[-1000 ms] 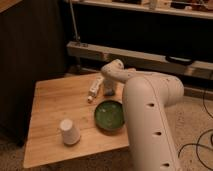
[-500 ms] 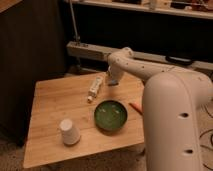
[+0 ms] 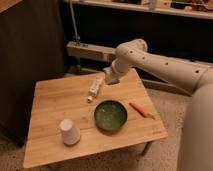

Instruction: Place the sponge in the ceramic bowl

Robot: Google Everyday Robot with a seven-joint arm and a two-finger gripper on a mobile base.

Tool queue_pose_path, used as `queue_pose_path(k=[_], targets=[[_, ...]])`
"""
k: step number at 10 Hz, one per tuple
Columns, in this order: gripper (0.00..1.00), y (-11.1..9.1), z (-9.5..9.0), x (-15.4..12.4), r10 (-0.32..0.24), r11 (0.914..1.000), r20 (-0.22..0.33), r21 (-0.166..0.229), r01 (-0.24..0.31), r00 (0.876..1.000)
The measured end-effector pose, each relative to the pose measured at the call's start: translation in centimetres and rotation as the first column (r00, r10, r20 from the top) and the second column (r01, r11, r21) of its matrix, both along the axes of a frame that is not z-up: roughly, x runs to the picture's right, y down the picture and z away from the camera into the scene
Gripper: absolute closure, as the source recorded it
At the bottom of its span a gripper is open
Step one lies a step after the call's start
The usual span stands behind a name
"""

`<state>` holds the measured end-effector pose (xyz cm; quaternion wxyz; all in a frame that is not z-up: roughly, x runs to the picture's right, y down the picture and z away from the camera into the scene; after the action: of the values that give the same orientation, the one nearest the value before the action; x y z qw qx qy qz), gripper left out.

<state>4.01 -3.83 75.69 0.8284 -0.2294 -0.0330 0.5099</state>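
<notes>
On the near part of the table (image 3: 50, 105), the ceramic bowl (image 3: 110, 116) is sitting empty beside a white cup (image 3: 69, 132). Beyond it, the gripper (image 3: 112, 80) is hovering, clenching the sponge (image 3: 109, 75), just beside the white tube (image 3: 95, 87).

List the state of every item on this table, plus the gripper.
Glossy green ceramic bowl: upright, empty.
Pale sponge block: held in the air.
White cup: upside down.
White tube: lying flat.
Orange stick: lying flat.
Two-finger gripper: raised beside the tube, shut on the sponge.
</notes>
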Motion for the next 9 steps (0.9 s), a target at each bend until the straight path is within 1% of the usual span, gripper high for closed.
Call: queue_pose_path(k=[1,2,3,4,5,6,7,8,9], targets=[[0.56,2.1,-2.2,0.0,-0.025,0.9995,0.03,-0.017,0.026,0.999],[0.56,3.9,-3.6,0.7,-0.049,0.9979,0.045,-0.04,0.051,0.998],[0.56,6.5,-5.2,2.2,-0.091,0.9924,0.058,-0.078,0.095,0.994],[0.56,8.4,-5.9,3.1,-0.126,0.9854,0.064,-0.107,0.132,0.99],[0.56,10.0,-6.0,3.6,-0.158,0.9771,0.071,-0.132,0.167,0.985],[0.56,11.9,-5.3,4.1,-0.191,0.9667,0.073,-0.16,0.2,0.979],[0.56,13.2,-3.9,4.2,-0.22,0.9561,0.071,-0.183,0.229,0.973],[0.56,13.9,-2.7,4.0,-0.235,0.9496,0.071,-0.197,0.244,0.97],[0.56,14.8,-1.0,3.5,-0.247,0.9428,0.069,-0.213,0.257,0.966]])
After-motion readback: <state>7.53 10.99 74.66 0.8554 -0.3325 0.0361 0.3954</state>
